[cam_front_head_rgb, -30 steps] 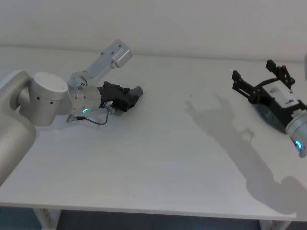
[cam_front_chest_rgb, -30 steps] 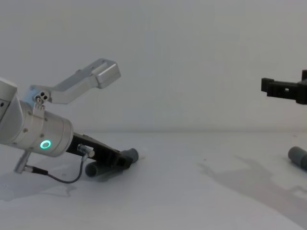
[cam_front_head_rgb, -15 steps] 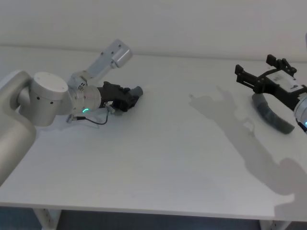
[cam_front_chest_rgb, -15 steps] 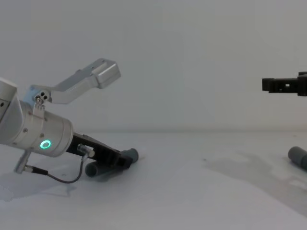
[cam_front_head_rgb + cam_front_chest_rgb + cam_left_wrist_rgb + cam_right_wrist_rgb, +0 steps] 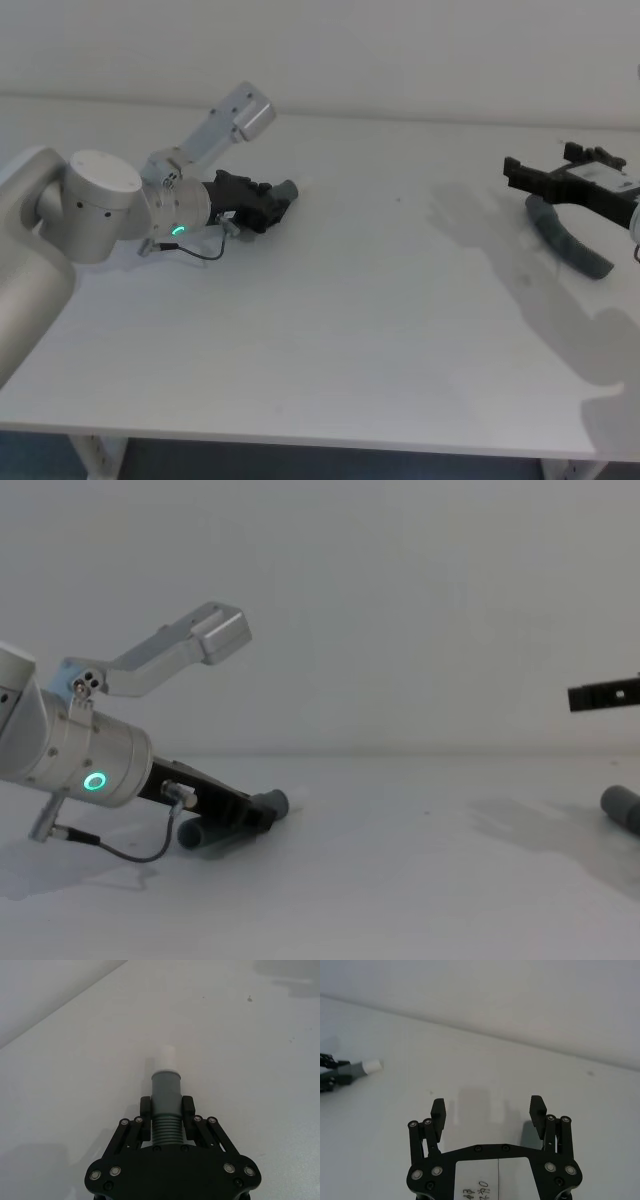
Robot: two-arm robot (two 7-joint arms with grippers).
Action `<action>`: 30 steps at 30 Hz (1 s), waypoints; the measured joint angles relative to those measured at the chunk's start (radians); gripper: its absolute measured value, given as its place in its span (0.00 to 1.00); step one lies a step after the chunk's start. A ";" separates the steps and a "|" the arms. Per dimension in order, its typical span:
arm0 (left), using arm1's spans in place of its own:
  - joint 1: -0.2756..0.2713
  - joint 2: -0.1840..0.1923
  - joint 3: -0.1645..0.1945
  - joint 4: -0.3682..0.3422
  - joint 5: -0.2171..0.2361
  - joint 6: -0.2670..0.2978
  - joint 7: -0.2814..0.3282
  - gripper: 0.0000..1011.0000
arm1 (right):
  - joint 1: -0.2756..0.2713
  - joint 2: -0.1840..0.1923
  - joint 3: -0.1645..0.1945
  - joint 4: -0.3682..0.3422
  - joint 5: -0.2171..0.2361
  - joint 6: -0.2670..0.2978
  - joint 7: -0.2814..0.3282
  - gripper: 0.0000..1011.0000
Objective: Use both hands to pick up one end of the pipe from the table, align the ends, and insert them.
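Observation:
My left gripper [image 5: 166,1110] lies low on the table [image 5: 380,320] at the left, shut on one pipe piece [image 5: 165,1087]. That piece's grey collar and whitish tip [image 5: 164,1059] stick out past the fingers. The head view has this gripper [image 5: 268,207] and its pipe end [image 5: 287,189] at centre left; in the chest view the piece [image 5: 272,804] rests against the table. The other pipe piece [image 5: 566,239], dark grey and curved, lies free on the table at the far right, its round end [image 5: 622,806] at the chest view's edge. My right gripper [image 5: 548,162] hovers open above it, holding nothing.
The left arm's silver wrist with its green ring [image 5: 95,781] and a grey bracket [image 5: 205,635] rise over the left side. A thin cable [image 5: 200,252] loops beside the wrist. The right gripper's shadow [image 5: 520,270] falls on the table's right side.
The right gripper has moved to the right and back, uncovering the curved pipe piece on the table. The left gripper and its pipe piece have stayed still.

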 joint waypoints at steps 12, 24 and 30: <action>0.000 0.000 0.000 0.000 0.000 0.000 0.000 0.35 | 0.041 0.043 -0.032 0.096 0.001 0.025 0.043 0.99; 0.000 0.000 0.000 0.000 0.000 0.000 0.000 0.35 | 0.066 0.051 -0.060 0.193 -0.019 -0.074 0.065 0.99; 0.000 0.000 0.000 0.000 0.000 0.000 0.000 0.35 | 0.073 0.045 -0.066 0.224 -0.024 -0.105 0.066 0.99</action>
